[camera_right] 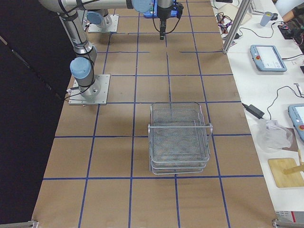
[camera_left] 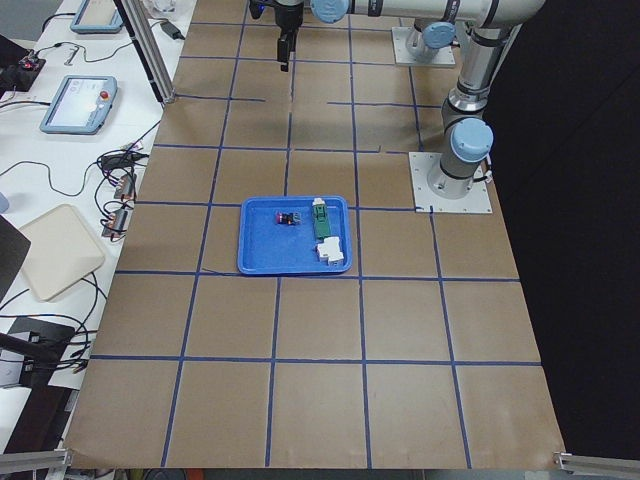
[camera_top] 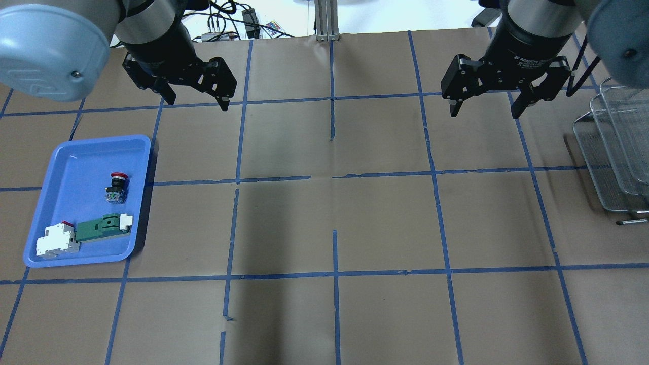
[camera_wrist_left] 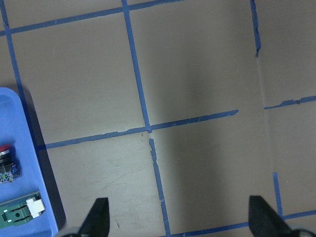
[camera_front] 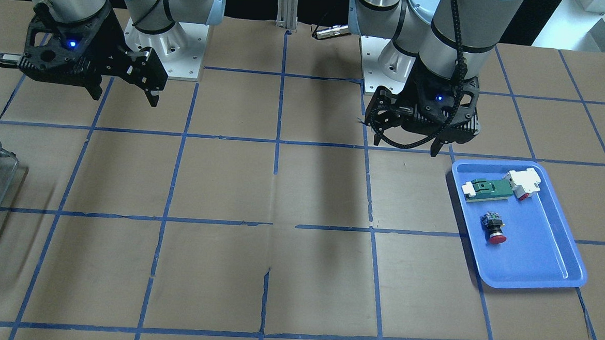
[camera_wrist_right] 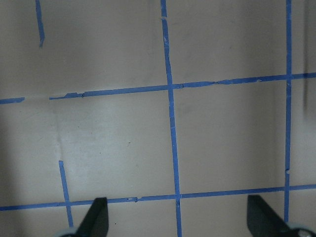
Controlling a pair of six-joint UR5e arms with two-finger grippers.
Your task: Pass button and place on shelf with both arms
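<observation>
The button (camera_top: 116, 186), with a red cap and black body, lies on its side in the blue tray (camera_top: 86, 142). It also shows in the front view (camera_front: 493, 227) and at the left edge of the left wrist view (camera_wrist_left: 6, 160). My left gripper (camera_top: 196, 101) is open and empty, hanging above the table beyond the tray's far right corner. My right gripper (camera_top: 484, 111) is open and empty, hanging above the table left of the shelf (camera_top: 613, 147). The shelf is a silver wire-mesh rack at the right edge; it also shows in the right view (camera_right: 179, 137).
The tray also holds a green-and-white flat part (camera_top: 101, 228) and a white block with a red bit (camera_top: 53, 241), both nearer to me than the button. Brown paper with a blue tape grid (camera_top: 334, 175) covers the table.
</observation>
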